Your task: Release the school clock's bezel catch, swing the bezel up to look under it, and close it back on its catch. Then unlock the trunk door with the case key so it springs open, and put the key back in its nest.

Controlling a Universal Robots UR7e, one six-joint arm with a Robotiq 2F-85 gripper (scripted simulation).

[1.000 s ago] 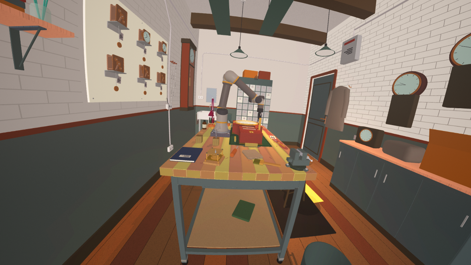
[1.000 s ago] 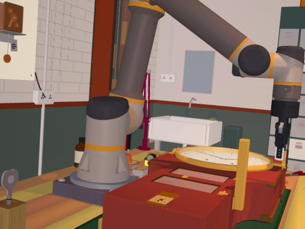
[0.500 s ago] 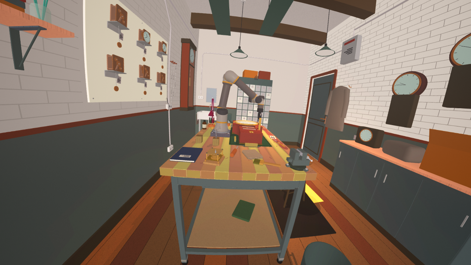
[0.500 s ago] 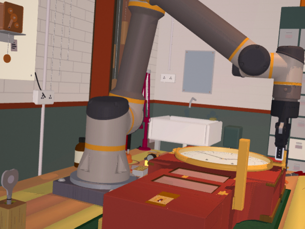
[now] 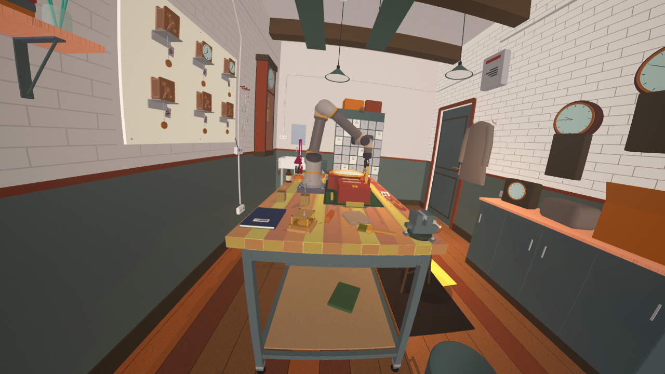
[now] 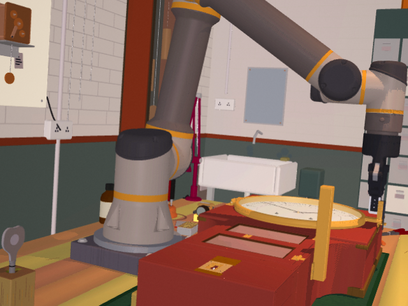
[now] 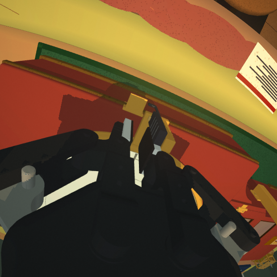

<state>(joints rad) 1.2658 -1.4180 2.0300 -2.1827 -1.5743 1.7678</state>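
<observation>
The brass bezel catch (image 7: 152, 129) at the far edge of the clock's bezel is partly hidden behind my fingers, and my gripper (image 7: 140, 134) is closed on it, pointing straight down. The red school clock case (image 6: 263, 260) lies on its back on a green mat, its brass bezel (image 6: 300, 210) lying flat over the white dial. A brass keyhole plate (image 6: 216, 265) sits on the trunk door near the case's near end. The grey case key (image 6: 12, 245) stands upright in its wooden nest block (image 6: 14, 285) at the bench's left.
A white sink (image 6: 247, 174) stands behind the bench. The arm's base (image 6: 141, 197) stands left of the clock, a brown bottle (image 6: 106, 202) beside it. A brass upright strip (image 6: 322, 230) stands at the case's near side. A vise (image 5: 421, 225), book (image 5: 263, 217) and small tools lie on the near bench.
</observation>
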